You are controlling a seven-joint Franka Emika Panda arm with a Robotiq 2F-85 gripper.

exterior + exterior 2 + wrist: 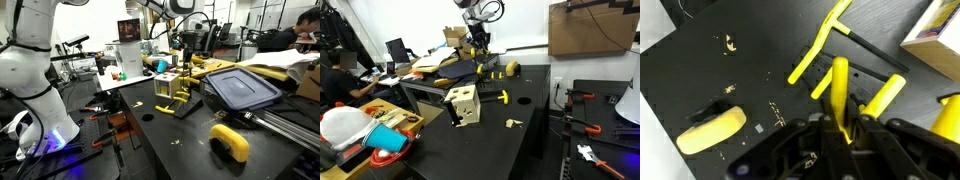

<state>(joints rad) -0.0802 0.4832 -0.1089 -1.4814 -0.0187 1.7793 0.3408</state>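
In the wrist view my gripper (843,126) is shut on a yellow rod (840,88) that stands up between the fingers. Just beyond it lies a black base (862,72) with another yellow peg (886,95) and a long yellow T-shaped handle (826,42) across it. In both exterior views the gripper (186,58) (480,48) hangs high over the dark table, above the yellow pegs (176,97). The rod's lower end is hidden by the fingers.
A yellow curved object (712,130) (230,141) lies on the table (170,140) apart from the base. A pale box (936,34) (463,103) stands nearby. A dark blue bin lid (241,88) lies beyond, and cluttered desks (125,70) border the table.
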